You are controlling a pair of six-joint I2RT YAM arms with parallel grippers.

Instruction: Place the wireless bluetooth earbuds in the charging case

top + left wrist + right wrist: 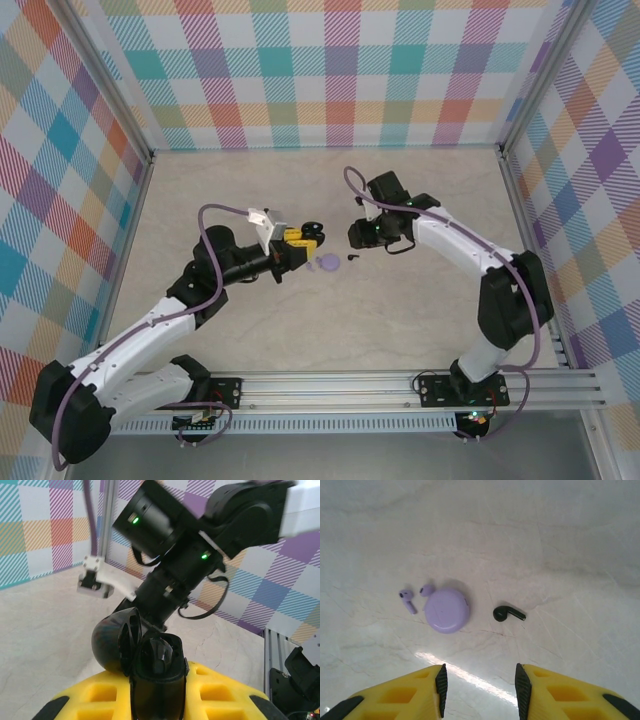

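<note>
My left gripper is shut on a black charging case, held off the table with its hinged lid swung open. A glossy black rounded piece sits in its well, apparently an earbud. One black earbud lies on the table. Left of it rests a round lavender case with its lid shut, and two lavender earbuds lie beside it. My right gripper hovers open above the table on the near side of the black earbud, holding nothing.
The pale marbled tabletop stretches bare around these small items. Checked walls close off the back and sides. The right arm's wrist looms close in front of the held case in the left wrist view.
</note>
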